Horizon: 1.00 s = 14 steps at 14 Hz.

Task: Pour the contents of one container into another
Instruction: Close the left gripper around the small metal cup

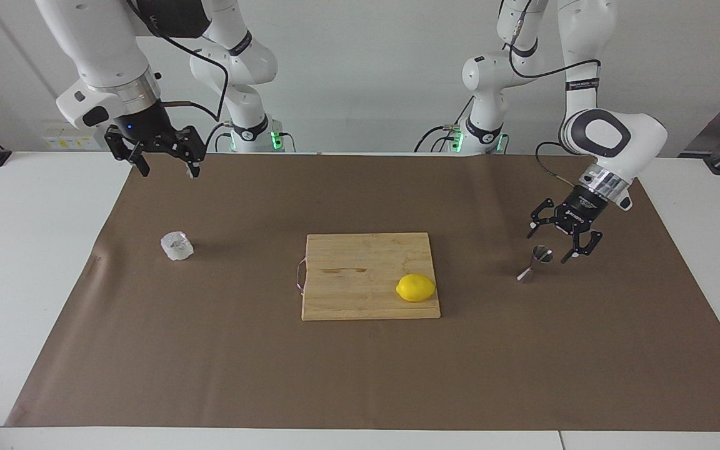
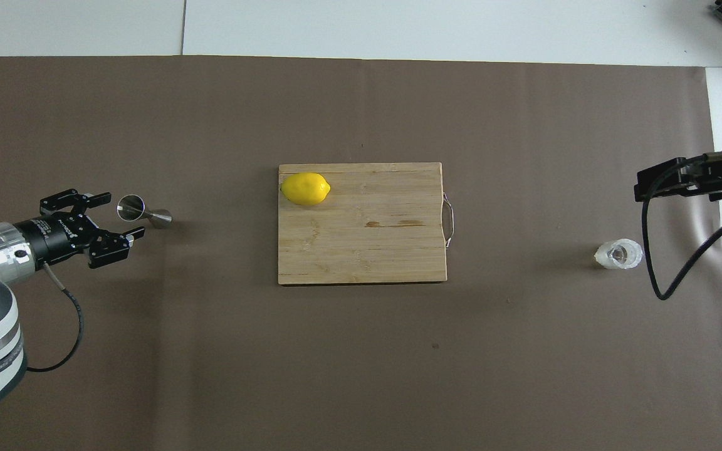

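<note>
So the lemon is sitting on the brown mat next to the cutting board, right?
Not quite. The lemon sits on the cutting board, at its corner toward the left arm's end, not on the brown mat. The facing view shows it clearly.

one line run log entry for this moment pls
phase: approach | left pincer: open, beside jigger, no contact | right pincer: open, waiting above mat | clear cup: untouched on mat | pour: not started
</note>
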### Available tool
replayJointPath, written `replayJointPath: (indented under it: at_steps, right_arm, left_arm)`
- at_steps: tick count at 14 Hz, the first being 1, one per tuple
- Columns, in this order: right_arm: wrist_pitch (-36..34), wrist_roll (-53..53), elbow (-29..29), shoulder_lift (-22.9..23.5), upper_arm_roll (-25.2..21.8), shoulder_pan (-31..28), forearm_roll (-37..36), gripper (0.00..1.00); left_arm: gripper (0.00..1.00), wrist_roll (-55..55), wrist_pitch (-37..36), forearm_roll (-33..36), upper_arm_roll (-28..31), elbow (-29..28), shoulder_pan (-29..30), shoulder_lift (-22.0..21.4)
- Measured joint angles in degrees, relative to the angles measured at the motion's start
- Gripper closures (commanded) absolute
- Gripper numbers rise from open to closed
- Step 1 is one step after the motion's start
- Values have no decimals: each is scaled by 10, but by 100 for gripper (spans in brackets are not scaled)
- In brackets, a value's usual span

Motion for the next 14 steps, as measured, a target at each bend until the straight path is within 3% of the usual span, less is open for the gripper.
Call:
replayJointPath:
  at_steps: [8,14]
  right_arm:
    - [0,0,0,0,0,0,0,0]
    - [0,0,0,0,0,0,0,0]
  left_arm:
    - [24,-1,2,-7,0,0,-11,0]
    - [24,-1,10,-7,0,0,-12,0]
